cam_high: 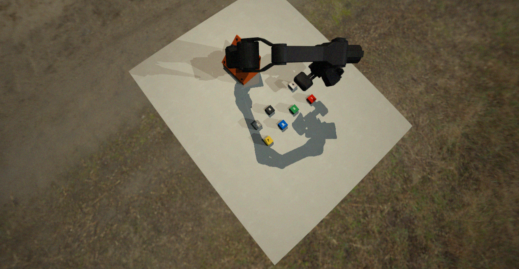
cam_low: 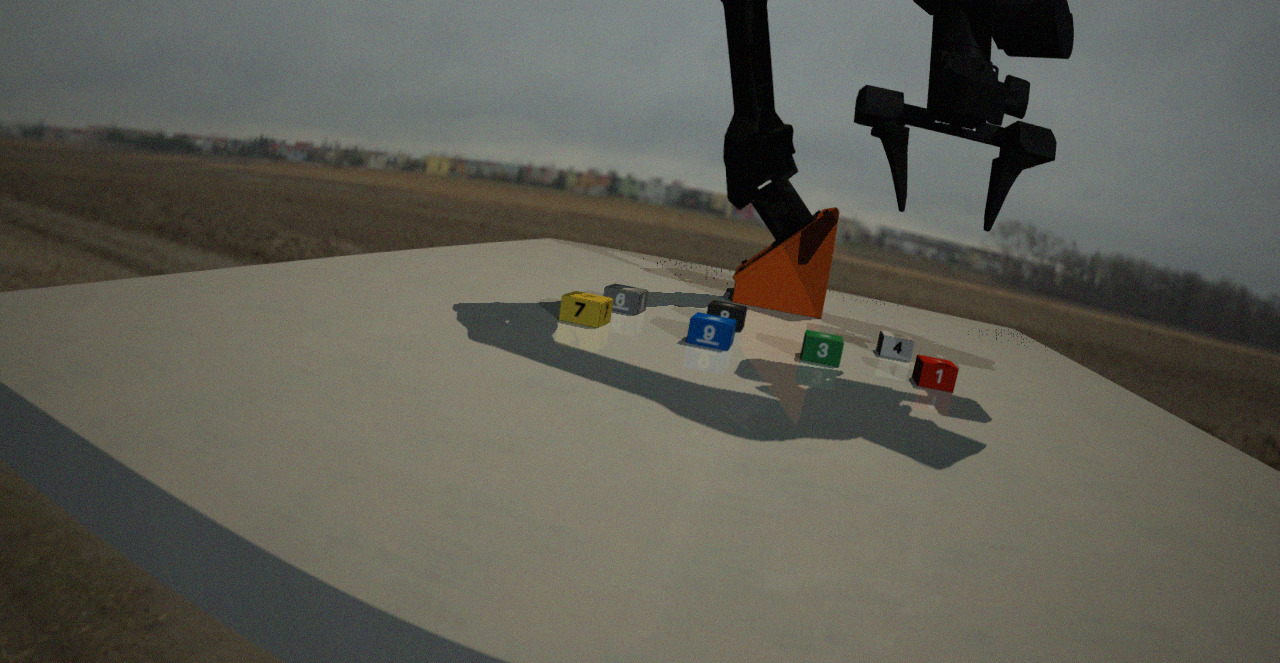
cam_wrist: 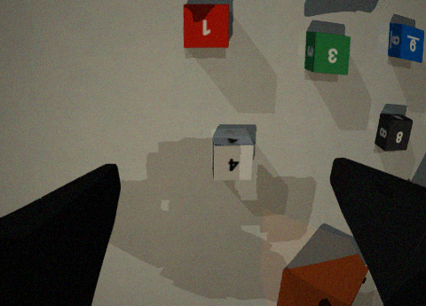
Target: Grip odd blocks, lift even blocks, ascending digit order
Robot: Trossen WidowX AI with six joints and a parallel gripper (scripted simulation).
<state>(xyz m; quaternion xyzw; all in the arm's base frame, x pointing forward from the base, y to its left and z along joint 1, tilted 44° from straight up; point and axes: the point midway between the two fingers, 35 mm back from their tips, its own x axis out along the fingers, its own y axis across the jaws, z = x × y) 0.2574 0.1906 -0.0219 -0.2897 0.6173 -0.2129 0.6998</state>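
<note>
We see a matte black arm [cam_high: 304, 53] built of blocky, rounded links, rising from an orange wedge-shaped base [cam_low: 787, 272]. Its gripper [cam_low: 944, 216] carries 2 black fingers [cam_low: 897, 162] tapering to sharp points off a straight crossbar.

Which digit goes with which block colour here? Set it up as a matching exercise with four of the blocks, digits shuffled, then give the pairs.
Blocks:
1. red block
2. green block
3. blue block
4. yellow block

Digits:
A. 9
B. 7
C. 1
D. 3

Pairs: 1-C, 2-D, 3-A, 4-B.
</note>
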